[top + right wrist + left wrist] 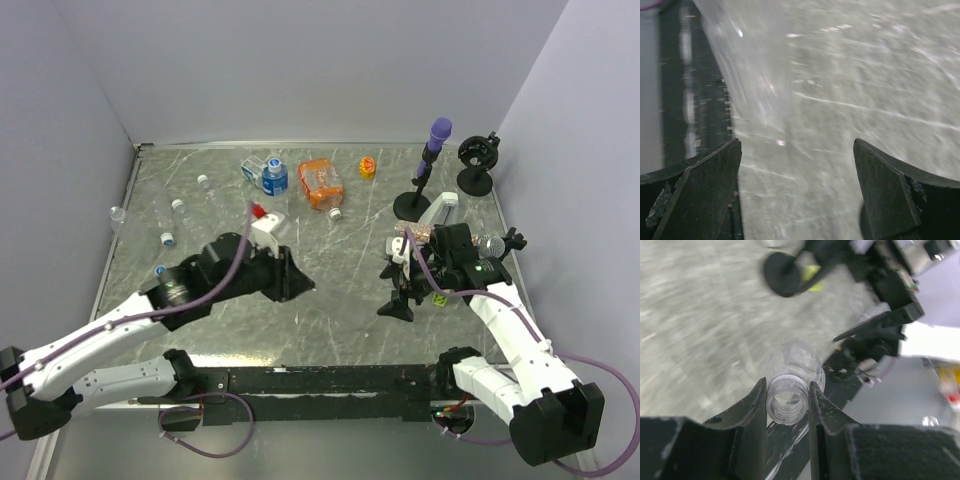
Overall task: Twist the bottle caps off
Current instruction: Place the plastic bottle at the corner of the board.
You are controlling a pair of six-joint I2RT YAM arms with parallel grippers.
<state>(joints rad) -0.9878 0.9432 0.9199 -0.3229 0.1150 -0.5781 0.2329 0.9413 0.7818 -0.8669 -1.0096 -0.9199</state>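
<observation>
A clear bottle (pixel 799 360) lies with its threaded neck between my left gripper's (pixel 786 399) fingers, which press on both sides of it. The neck is open and bears no cap. In the top view that gripper (pixel 300 282) sits mid-table. My right gripper (pixel 797 145) stands wide open over bare table with nothing between its fingers; from above it (pixel 398 292) is right of centre. Several small clear bottles with white caps (pixel 179 204) or blue caps (pixel 167 239) lie at the back left. A larger bottle carries a blue cap (pixel 273 166).
An orange container (pixel 320 184) and a small yellow object (pixel 368 167) lie at the back. A purple-topped black stand (pixel 430 160) and a second black stand (pixel 478 162) rise at the back right. Grey walls close in the table (pixel 340 320).
</observation>
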